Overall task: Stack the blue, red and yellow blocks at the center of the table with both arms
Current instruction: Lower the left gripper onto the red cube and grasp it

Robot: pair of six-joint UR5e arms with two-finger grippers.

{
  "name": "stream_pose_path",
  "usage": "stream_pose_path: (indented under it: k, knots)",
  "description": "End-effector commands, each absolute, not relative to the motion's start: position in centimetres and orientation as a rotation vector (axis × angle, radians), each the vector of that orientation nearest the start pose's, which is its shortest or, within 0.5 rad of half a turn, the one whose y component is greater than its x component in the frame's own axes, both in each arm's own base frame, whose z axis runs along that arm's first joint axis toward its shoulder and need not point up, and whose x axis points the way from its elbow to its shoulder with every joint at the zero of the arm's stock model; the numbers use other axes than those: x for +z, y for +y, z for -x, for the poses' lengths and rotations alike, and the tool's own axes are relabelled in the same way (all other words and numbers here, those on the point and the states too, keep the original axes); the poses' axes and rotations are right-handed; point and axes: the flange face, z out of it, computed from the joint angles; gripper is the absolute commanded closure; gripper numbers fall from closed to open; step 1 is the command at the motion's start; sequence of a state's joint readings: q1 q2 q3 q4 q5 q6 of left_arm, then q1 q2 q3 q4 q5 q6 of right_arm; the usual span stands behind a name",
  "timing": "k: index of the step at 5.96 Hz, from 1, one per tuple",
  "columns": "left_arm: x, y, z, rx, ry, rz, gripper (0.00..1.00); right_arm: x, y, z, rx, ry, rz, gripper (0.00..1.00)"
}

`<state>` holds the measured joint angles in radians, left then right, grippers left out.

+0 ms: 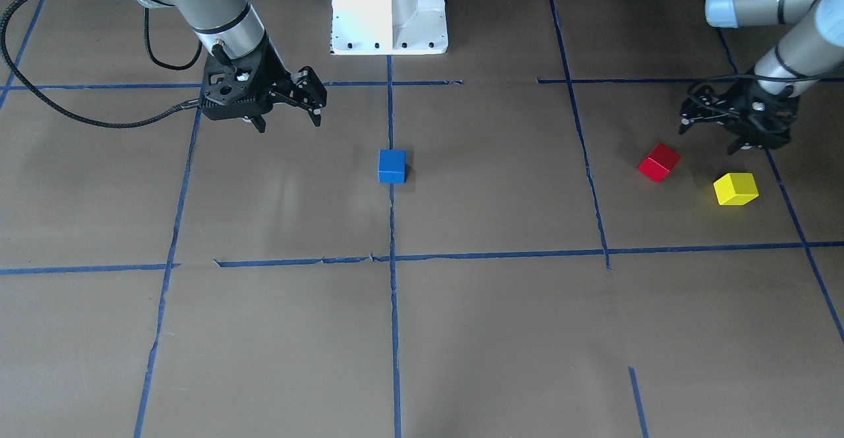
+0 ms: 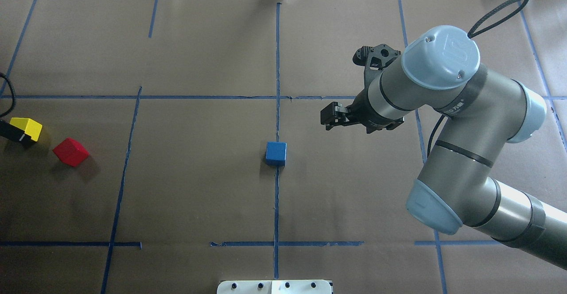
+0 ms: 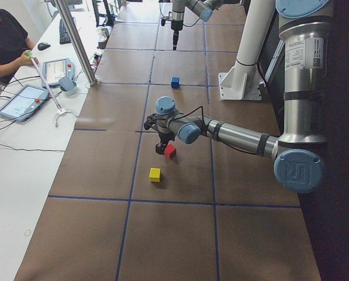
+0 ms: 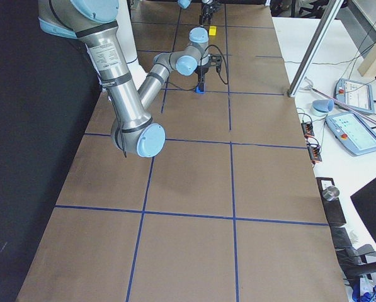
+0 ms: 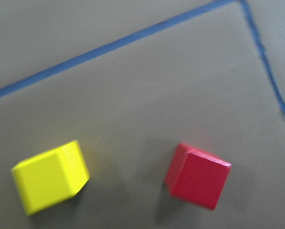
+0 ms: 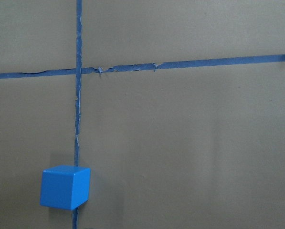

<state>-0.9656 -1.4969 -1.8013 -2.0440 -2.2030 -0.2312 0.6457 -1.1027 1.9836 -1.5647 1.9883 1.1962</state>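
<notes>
The blue block (image 1: 391, 165) sits on the blue tape line at the table's centre; it also shows in the overhead view (image 2: 276, 153) and the right wrist view (image 6: 66, 187). The red block (image 1: 658, 162) and the yellow block (image 1: 735, 188) lie side by side, apart, on my left side; both show in the left wrist view, red (image 5: 198, 176) and yellow (image 5: 50, 176). My left gripper (image 1: 709, 136) is open and empty, just above them. My right gripper (image 1: 289, 121) is open and empty, raised, off to the blue block's right.
The white robot base (image 1: 389, 9) stands at the table's near edge. Blue tape lines (image 2: 277, 86) grid the brown table. A white side table with tablets (image 3: 22, 99), a metal post (image 3: 78, 44) and an operator (image 3: 4, 41) lies along the far side.
</notes>
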Motion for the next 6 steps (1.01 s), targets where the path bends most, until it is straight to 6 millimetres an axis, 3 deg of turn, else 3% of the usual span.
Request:
stream_pose_path:
  k: [1,2,6]
  knots:
    - [53.9,-43.2,-24.7,0.664,0.827,-0.426,0.01,22.2,-42.0,40.5,0.065,-0.947,-0.085,0.00]
    - [54.1,-42.7,-25.9,0.710,0.815,-0.435,0.01,22.3,-42.0,40.4,0.065,-0.945,-0.084,0.00]
    - [56.9,-42.6,-26.5,0.716,0.799,-0.381,0.01,22.4,-41.9,40.6,0.063,-0.943,-0.081,0.00]
